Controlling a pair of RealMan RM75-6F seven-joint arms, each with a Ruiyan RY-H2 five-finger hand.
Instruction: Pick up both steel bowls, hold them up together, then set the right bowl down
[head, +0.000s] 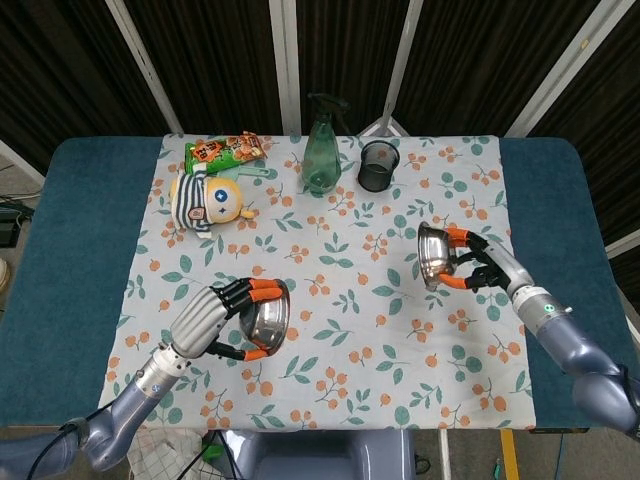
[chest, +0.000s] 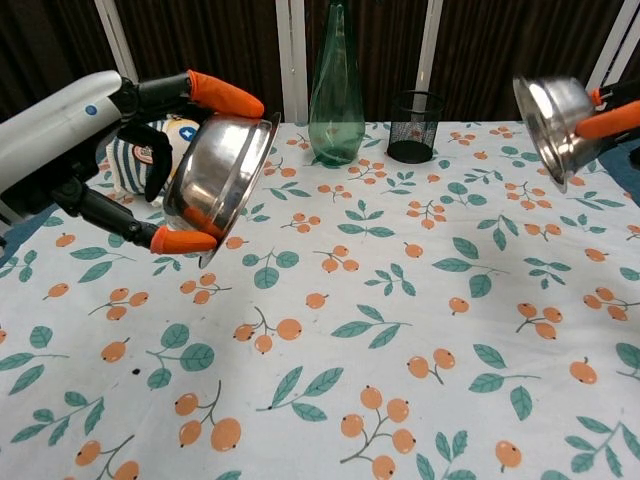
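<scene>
Bowls are up: left hand (head: 205, 322) grips left bowl (chest: 217, 178), right hand (head: 487, 264) grips right bowl (head: 432, 256). Keep both fingers tight; lower only the right one slowly.

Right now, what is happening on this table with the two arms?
The robot is holding up two steel bowls, one in each hand. The left hand grips the left bowl and the right hand grips the right bowl; both bowls are in the air and tilted on their sides above the flowered tablecloth. At the far side stand a green bottle, a black mesh cup, a plush toy and a snack bag, all untouched.
</scene>
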